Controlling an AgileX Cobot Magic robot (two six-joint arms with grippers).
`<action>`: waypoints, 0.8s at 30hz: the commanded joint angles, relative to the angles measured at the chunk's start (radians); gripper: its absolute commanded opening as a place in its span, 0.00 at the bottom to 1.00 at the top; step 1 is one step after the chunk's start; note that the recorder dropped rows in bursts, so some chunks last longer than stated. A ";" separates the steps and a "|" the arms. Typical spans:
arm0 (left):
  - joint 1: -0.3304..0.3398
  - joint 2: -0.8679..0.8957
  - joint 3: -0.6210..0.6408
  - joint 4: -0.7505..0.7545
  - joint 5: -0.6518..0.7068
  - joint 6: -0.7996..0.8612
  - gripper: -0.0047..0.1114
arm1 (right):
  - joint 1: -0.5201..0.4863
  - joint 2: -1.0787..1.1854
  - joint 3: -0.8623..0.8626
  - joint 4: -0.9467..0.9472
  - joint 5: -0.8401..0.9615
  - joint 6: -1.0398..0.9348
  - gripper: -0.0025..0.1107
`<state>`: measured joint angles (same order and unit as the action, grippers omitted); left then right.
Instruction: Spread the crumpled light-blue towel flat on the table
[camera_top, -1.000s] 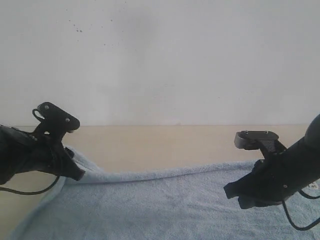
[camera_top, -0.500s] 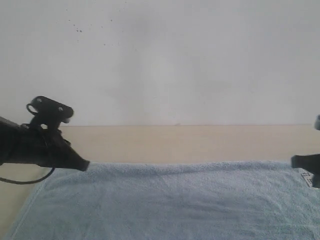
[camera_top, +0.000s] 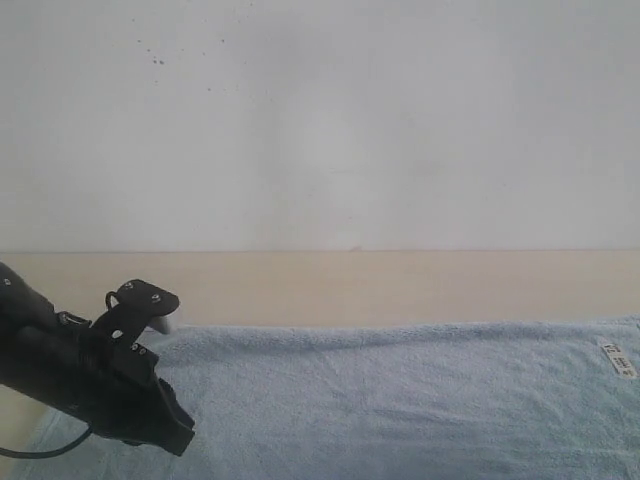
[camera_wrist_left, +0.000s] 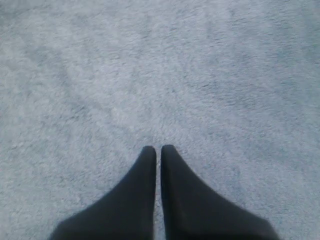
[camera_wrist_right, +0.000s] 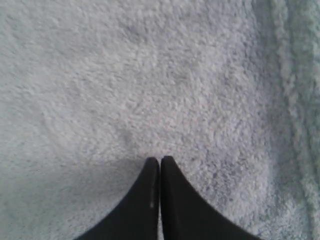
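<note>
The light-blue towel lies stretched flat across the beige table, its far hem straight and its white tag at the right. Low at the left of the exterior view, my left arm hangs over the towel's left part, and its gripper tip points down at the cloth. In the left wrist view the left gripper is shut and holds nothing, with plain towel beneath it. My right gripper is shut and empty over the towel; the hem runs along one side. The right arm is outside the exterior view.
A bare strip of table runs between the towel's far hem and the white wall. A black cable trails from the left arm at the lower left.
The left gripper let go of the towel's far-left corner, shut, and drew back toward the camera. The right arm left the exterior view. The towel's far edge now lies straight.
</note>
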<state>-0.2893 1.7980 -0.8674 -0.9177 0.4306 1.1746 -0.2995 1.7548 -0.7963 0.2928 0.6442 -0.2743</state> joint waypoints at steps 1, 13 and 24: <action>-0.001 -0.017 0.004 0.061 -0.019 -0.105 0.07 | -0.006 -0.037 0.145 -0.016 -0.163 0.010 0.02; 0.002 0.022 0.016 0.153 -0.043 -0.106 0.07 | -0.006 -0.035 0.168 -0.376 0.012 0.316 0.02; 0.002 0.017 0.029 0.175 -0.025 -0.105 0.07 | -0.006 -0.104 0.120 -0.116 -0.130 0.134 0.02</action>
<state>-0.2893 1.8199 -0.8439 -0.7505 0.4305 1.0755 -0.3001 1.6832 -0.6499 0.0295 0.5680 -0.0058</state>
